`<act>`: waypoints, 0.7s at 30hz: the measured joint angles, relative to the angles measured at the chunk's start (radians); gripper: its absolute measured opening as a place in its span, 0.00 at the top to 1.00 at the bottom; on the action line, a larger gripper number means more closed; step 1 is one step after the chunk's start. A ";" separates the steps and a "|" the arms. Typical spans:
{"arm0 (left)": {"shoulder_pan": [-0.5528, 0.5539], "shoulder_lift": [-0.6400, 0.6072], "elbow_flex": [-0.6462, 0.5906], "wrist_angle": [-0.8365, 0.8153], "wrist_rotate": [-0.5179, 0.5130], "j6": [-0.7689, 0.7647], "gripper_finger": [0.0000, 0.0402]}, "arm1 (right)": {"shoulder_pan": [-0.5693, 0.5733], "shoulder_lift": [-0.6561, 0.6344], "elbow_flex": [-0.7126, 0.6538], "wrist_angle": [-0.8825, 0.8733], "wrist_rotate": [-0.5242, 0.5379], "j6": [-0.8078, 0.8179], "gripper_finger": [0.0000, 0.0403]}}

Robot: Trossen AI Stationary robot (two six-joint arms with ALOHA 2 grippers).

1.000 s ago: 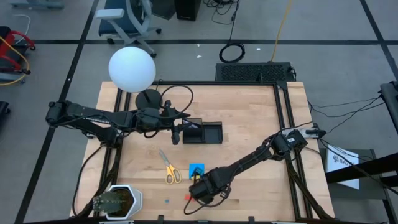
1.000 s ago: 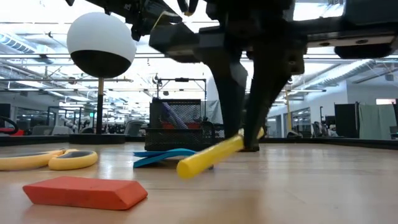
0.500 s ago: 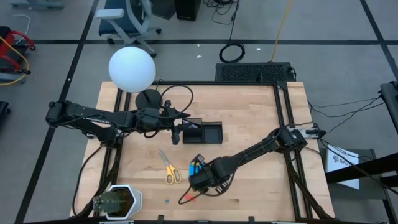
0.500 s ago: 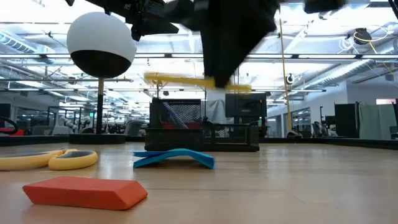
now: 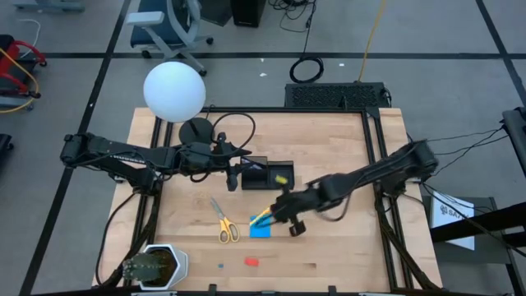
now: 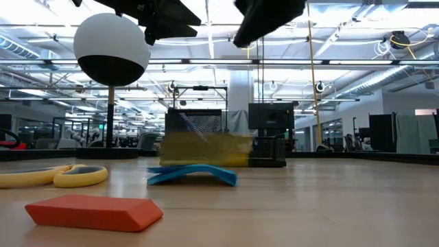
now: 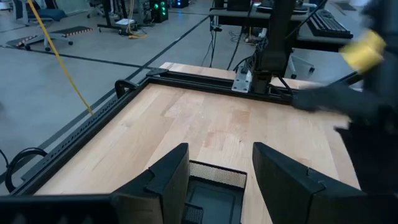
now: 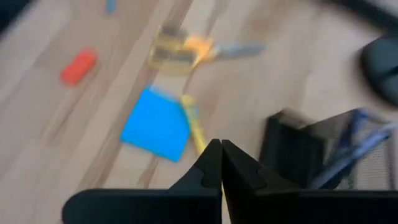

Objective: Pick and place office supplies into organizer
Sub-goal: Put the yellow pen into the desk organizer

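Yellow pencil [image 5: 261, 216] below right claw [image 5: 279, 205]

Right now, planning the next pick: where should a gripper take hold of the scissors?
Probably at the neck of the scissors, where the blades meet the yellow handles, coming straight down with fingers across it. They lie flat on the table, and that part is narrow; the handle loops are wider.

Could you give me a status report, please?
Left gripper open above organizer. Right gripper shut above yellow pencil near note pad. Left gripper may crowd drop.
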 joint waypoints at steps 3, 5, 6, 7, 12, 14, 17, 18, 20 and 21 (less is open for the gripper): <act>0.000 0.000 0.000 0.000 0.000 0.000 0.54 | -0.019 -0.134 -0.184 0.254 0.026 0.008 0.99; 0.000 0.000 0.000 0.000 0.000 0.000 0.54 | -0.036 -0.210 -0.281 0.379 0.020 0.024 0.99; 0.000 0.000 0.000 0.000 0.000 0.000 0.54 | -0.044 -0.240 -0.318 0.419 0.014 0.030 0.99; 0.000 0.000 0.000 0.000 0.000 0.000 0.54 | -0.053 -0.266 -0.350 0.455 -0.002 0.031 0.99; 0.000 0.000 0.000 0.000 0.000 0.000 0.54 | -0.066 -0.326 -0.463 0.643 -0.035 0.051 0.99; 0.000 0.000 0.000 0.000 0.000 -0.001 0.54 | -0.066 -0.326 -0.482 0.693 -0.058 0.033 0.99; 0.000 0.000 0.000 0.000 0.000 -0.004 0.54 | -0.066 -0.321 -0.488 0.750 -0.085 -0.004 1.00; 0.000 0.000 0.000 0.000 0.000 -0.002 0.54 | -0.066 -0.320 -0.488 0.765 -0.084 -0.020 1.00; 0.000 0.000 0.000 0.001 0.000 -0.004 0.54 | -0.070 -0.320 -0.489 0.807 -0.083 -0.068 1.00; 0.000 0.000 0.000 0.001 0.000 -0.006 0.54 | -0.074 -0.320 -0.489 0.832 -0.083 -0.093 1.00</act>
